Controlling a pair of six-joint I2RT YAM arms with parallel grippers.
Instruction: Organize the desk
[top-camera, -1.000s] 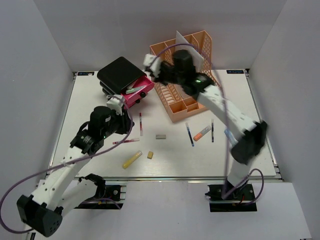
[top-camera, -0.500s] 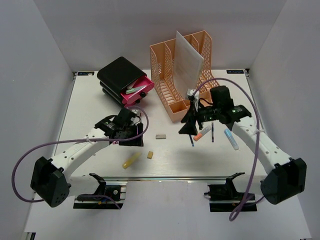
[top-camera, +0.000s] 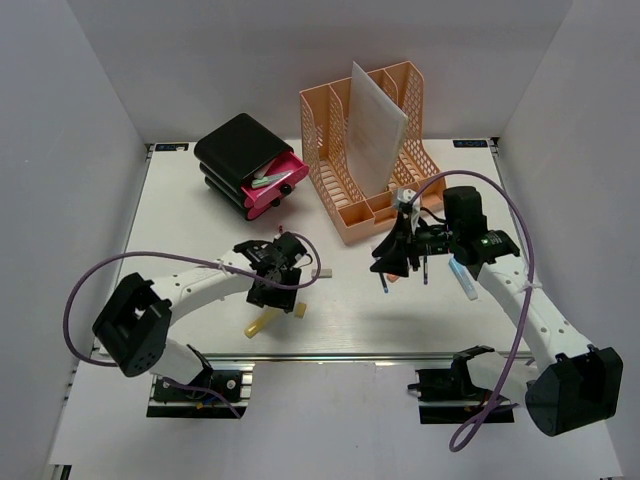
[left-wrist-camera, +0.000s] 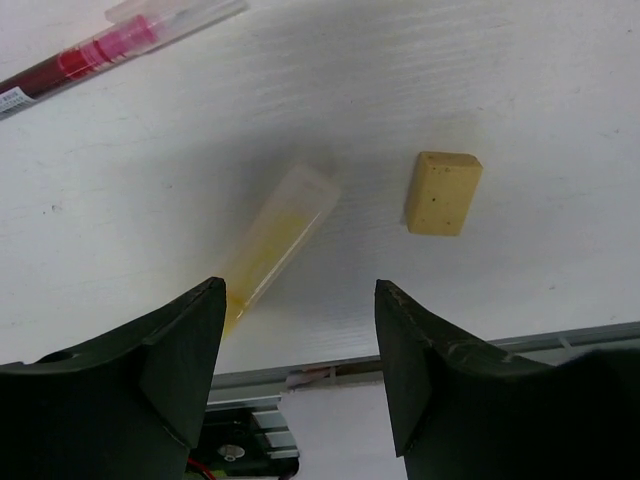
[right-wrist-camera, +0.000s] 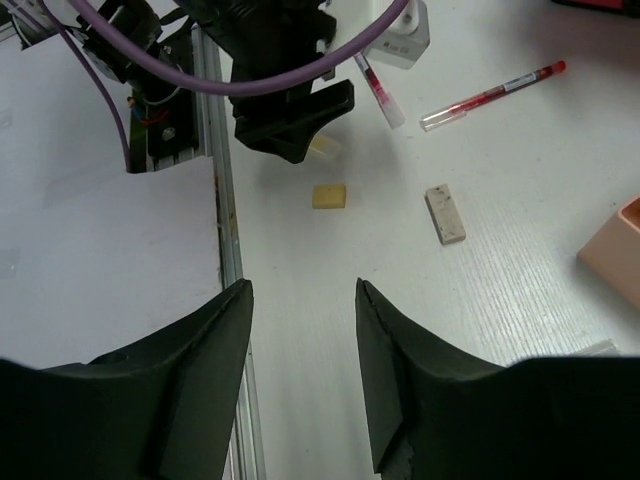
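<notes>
Desk (top-camera: 190, 215): big white top, under both arms. Left gripper (left-wrist-camera: 300, 292) near front edge, points down, jaws wide apart, holds nothing. Yellow tube (left-wrist-camera: 275, 245) lies flat on desk below gap. Small yellow block (left-wrist-camera: 443, 192) near tube, not touching. Red pen (left-wrist-camera: 100, 45) near, apart from both. Right gripper (right-wrist-camera: 302, 292) above desk, right of middle, jaws apart, holds nothing. Grey block (right-wrist-camera: 445, 213) near yellow block. Orange rack (top-camera: 345, 150) and black drawer box (top-camera: 238, 148) at back.
</notes>
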